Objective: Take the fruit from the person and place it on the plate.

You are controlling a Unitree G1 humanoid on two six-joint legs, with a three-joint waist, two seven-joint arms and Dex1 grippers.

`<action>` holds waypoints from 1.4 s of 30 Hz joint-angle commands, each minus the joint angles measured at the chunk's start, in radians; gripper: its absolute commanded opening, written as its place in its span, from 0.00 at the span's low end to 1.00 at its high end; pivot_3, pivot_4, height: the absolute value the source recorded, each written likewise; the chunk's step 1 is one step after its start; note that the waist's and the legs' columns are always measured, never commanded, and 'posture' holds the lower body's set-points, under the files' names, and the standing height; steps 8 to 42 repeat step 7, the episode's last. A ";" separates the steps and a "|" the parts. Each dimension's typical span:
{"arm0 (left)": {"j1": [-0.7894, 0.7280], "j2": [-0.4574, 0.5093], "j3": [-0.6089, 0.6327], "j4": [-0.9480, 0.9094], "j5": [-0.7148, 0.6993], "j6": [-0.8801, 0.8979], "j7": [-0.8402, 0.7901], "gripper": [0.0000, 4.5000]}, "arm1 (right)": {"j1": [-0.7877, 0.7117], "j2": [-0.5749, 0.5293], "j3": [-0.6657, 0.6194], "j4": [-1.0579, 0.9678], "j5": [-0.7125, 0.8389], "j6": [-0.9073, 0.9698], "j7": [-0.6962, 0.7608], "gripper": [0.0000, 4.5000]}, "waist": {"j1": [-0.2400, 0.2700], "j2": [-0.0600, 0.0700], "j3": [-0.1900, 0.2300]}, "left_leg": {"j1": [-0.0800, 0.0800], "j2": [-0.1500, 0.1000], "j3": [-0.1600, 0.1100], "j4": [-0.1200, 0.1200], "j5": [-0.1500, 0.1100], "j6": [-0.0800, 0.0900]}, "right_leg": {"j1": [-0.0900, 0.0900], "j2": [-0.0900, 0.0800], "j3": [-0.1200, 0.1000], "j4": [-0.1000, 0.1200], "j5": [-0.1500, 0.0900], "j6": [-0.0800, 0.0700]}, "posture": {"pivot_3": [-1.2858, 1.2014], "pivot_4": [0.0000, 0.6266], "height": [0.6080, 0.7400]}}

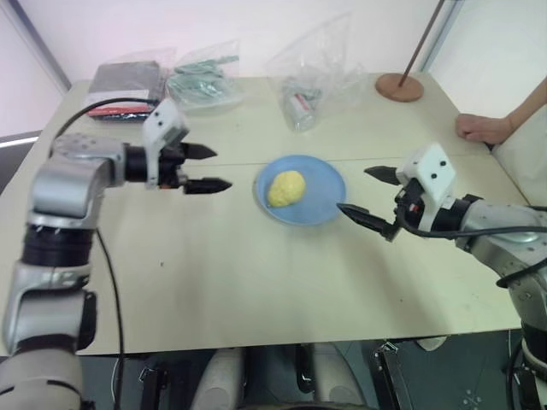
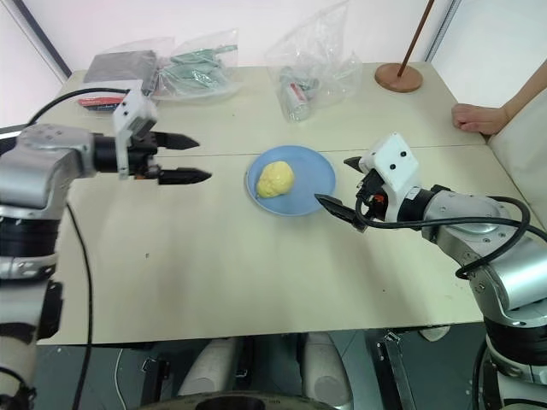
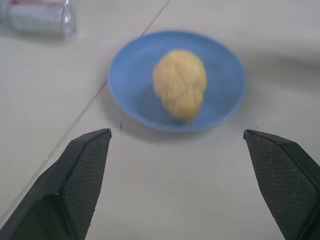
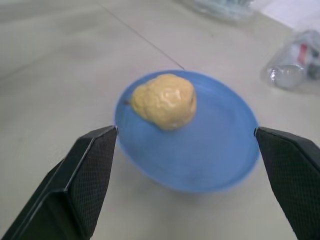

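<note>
The pale yellow fruit [image 1: 286, 188] lies on the light-blue plate [image 1: 323, 181] in the middle of the table, toward the plate's left side. My left gripper [image 1: 209, 168] hovers to the left of the plate, open and empty, pointing at it. On the plate's right side my right gripper [image 1: 366, 195] is open too, its lower fingertip close to the rim. Both wrist views show the fruit [image 3: 180, 84] [image 4: 165, 101] on the plate between wide-apart fingers. The person's hand [image 1: 483, 128] rests on the table's far right edge.
Clear plastic bags [image 1: 309, 68] and a dark packet [image 1: 128, 83] lie along the far side of the table. A brown round base with a rod [image 1: 399, 85] stands at the far right. A small can [image 3: 37, 16] lies beyond the plate.
</note>
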 commanded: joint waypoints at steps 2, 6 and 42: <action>0.059 0.059 0.082 -0.120 -0.065 0.033 0.036 0.99 | -0.021 -0.015 0.002 0.021 -0.025 -0.046 0.027 1.00 | 0.001 0.000 0.000 | 0.000 0.000 0.000 0.001 0.000 0.000 | 0.000 0.000 0.000 0.000 0.000 0.000 | 0.52 0.24 1.00; 0.105 0.065 0.107 -0.169 -0.100 0.050 0.081 0.99 | -0.032 -0.013 0.009 0.039 -0.032 -0.054 0.044 1.00 | -0.003 0.000 0.000 | 0.000 0.000 0.000 0.002 0.000 0.000 | 0.000 0.000 0.000 0.000 0.000 0.000 | 0.52 0.24 1.00; 0.112 0.066 0.108 -0.175 -0.106 0.049 0.090 0.99 | -0.033 -0.013 0.009 0.040 -0.033 -0.054 0.046 1.00 | -0.003 0.000 0.000 | 0.000 0.000 0.000 0.002 0.000 0.000 | 0.000 0.000 0.000 0.000 0.000 0.000 | 0.52 0.24 1.00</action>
